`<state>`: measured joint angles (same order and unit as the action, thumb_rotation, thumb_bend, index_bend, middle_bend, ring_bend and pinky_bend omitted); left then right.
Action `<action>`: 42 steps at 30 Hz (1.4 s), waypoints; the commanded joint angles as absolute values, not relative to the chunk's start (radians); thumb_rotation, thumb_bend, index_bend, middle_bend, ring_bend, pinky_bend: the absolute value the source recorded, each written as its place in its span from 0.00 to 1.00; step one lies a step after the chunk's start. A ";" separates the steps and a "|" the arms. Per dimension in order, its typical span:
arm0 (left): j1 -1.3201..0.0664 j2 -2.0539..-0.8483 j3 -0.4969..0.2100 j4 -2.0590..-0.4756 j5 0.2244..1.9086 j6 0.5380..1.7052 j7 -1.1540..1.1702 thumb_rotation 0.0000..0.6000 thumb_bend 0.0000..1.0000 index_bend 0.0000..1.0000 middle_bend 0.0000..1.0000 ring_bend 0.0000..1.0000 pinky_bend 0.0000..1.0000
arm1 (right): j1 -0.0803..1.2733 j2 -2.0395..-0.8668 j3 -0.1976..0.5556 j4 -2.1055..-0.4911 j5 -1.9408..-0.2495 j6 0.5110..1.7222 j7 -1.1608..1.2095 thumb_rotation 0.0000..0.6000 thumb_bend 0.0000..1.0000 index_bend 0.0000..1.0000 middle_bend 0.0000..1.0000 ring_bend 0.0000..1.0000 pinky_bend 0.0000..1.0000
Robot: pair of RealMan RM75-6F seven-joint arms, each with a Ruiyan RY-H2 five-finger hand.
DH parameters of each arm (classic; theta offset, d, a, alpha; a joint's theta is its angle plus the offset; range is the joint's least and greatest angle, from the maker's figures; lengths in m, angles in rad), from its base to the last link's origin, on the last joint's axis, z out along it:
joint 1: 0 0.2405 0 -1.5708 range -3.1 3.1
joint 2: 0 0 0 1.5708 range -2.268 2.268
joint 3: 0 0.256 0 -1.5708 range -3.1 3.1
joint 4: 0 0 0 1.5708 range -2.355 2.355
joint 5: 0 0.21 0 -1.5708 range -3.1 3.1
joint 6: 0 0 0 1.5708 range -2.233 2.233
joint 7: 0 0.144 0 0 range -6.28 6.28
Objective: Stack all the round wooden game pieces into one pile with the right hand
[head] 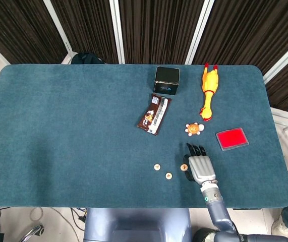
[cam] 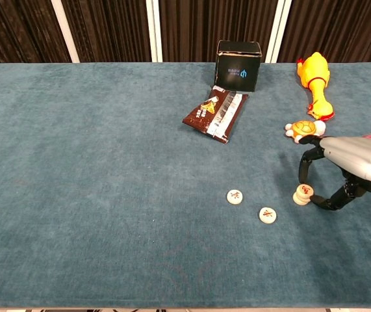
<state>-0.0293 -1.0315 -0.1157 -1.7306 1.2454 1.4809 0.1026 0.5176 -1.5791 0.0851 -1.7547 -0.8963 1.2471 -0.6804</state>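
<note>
Two flat round wooden pieces lie apart on the blue cloth: one (cam: 235,196) (head: 157,166) and another (cam: 268,215) (head: 168,176) to its right and nearer the front edge. A thicker piece (cam: 303,194) (head: 184,166), which looks like two stacked, stands further right. My right hand (cam: 345,166) (head: 200,165) hovers just right of that stack, its dark fingers (cam: 302,170) arched over and around it. One fingertip ends just above its top and the thumb lies close to its right side, with no clear grip. Of my left hand, only a dark fingertip shows at the left edge of the head view.
Beyond the pieces lie a brown snack packet (cam: 216,112), a black box (cam: 238,65), a yellow rubber chicken (cam: 315,84) and a small turtle toy (cam: 302,130) right behind my hand. A red pad (head: 231,138) sits to the right. The table's front edge is near.
</note>
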 commanded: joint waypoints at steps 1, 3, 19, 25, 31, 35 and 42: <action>-0.029 -1.032 -0.116 -1.732 1.246 1.482 0.103 1.00 0.19 0.12 0.00 0.00 0.05 | 0.523 -1.575 0.091 -1.775 -0.900 1.251 -0.691 1.00 0.42 0.39 0.00 0.00 0.00; -0.028 -1.033 -0.117 -1.734 1.248 1.486 0.102 1.00 0.19 0.12 0.00 0.00 0.05 | 0.530 -1.569 0.093 -1.798 -0.897 1.249 -0.708 1.00 0.42 0.35 0.00 0.00 0.00; -0.028 -1.025 -0.119 -1.740 1.240 1.478 0.086 1.00 0.19 0.12 0.00 0.00 0.05 | 0.523 -1.651 0.029 -1.843 -0.992 1.334 -0.807 1.00 0.42 0.33 0.00 0.00 0.00; -0.028 -1.025 -0.119 -1.740 1.239 1.478 0.089 1.00 0.19 0.12 0.00 0.00 0.04 | 0.503 -1.691 0.014 -1.794 -1.013 1.352 -0.802 1.00 0.42 0.36 0.00 0.00 0.00; -0.029 -1.025 -0.118 -1.740 1.239 1.475 0.092 1.00 0.19 0.12 0.00 0.00 0.04 | 0.490 -1.699 0.011 -1.777 -1.017 1.352 -0.796 1.00 0.42 0.39 0.00 0.00 0.00; -0.028 -1.025 -0.118 -1.741 1.238 1.478 0.092 1.00 0.19 0.12 0.00 0.00 0.04 | 0.482 -1.712 0.005 -1.762 -1.029 1.349 -0.791 1.00 0.42 0.40 0.00 0.00 0.00; -0.029 -1.025 -0.119 -1.739 1.236 1.476 0.093 1.00 0.19 0.12 0.00 0.00 0.04 | 0.471 -1.736 0.004 -1.727 -1.048 1.352 -0.791 1.00 0.42 0.41 0.00 0.00 0.00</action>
